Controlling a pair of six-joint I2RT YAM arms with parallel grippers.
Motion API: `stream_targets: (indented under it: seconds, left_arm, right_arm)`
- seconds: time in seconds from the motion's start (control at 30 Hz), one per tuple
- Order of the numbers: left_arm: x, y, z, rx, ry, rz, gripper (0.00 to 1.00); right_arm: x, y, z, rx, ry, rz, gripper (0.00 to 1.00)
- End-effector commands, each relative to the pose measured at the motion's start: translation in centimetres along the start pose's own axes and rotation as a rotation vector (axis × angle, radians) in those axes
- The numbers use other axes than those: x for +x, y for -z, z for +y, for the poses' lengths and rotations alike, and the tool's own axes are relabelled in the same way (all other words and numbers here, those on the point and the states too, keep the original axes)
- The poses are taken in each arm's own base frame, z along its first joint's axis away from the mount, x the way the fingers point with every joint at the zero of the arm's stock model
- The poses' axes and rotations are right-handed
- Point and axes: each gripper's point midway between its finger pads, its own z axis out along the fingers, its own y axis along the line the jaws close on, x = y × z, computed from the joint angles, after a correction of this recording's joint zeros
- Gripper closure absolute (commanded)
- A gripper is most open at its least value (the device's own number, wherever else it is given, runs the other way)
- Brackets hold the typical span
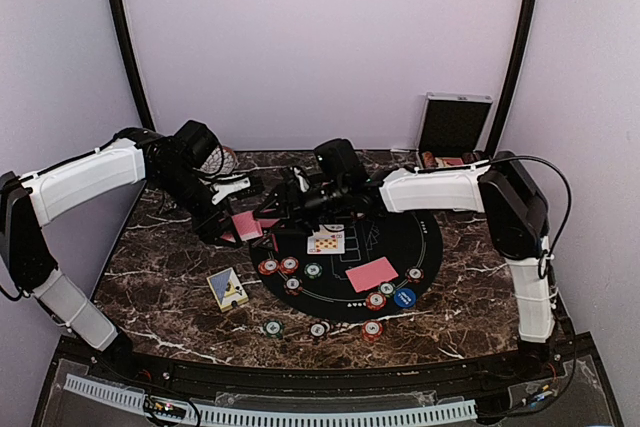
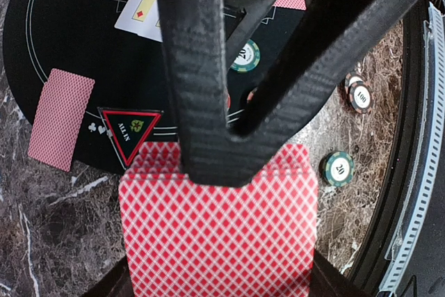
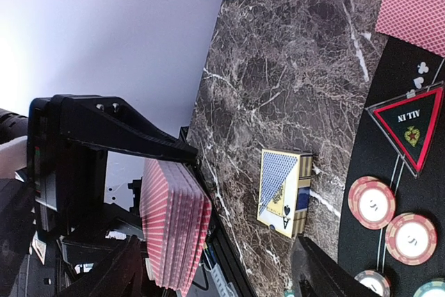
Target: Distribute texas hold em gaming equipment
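Between left gripper [image 2: 215, 161] fingers: red-backed deck [image 2: 219, 241]
Fingers clamp the deck; right gripper [image 3: 217, 277] stands wide, empty, just beside it.

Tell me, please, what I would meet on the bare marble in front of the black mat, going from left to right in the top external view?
card box → green chip → dark-and-white chip → red chip
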Motion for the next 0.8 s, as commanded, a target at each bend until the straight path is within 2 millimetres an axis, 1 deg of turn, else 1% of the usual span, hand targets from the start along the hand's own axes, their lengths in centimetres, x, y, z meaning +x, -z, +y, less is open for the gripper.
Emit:
stream_targets:
  seconds: [0.0, 0.3, 0.5, 0.63, 0.77]
  left_arm:
    - [-0.9, 1.4, -0.6, 0.009, -0.019, -0.044, 1.00]
    - [-1.1, 1.5, -0.7, 0.013, -0.019, -0.053, 1.00]
    - [-1.1, 1.5, -0.7, 0.014, -0.019, -0.053, 1.00]
    - [-1.1, 1.6, -0.8, 0.015, -0.019, -0.055, 1.00]
    - [-1.2, 1.7, -0.8, 0.013, -0.019, -0.058, 1.00]
  right_arm:
    - [0.2, -1.4, 2.2, -0.087, 0.022, 0.024, 0.27]
    - [1.1, -3.2, 3.5, -0.133, 0.024, 0.063, 0.28]
    - [2.1, -4.6, 3.9, -0.163, 0.015, 0.096, 0.28]
    - [2.4, -5.4, 3.7, -0.168, 0.004, 0.117, 0.30]
    - [2.3, -5.7, 2.7, -0.134, -0.010, 0.122, 0.31]
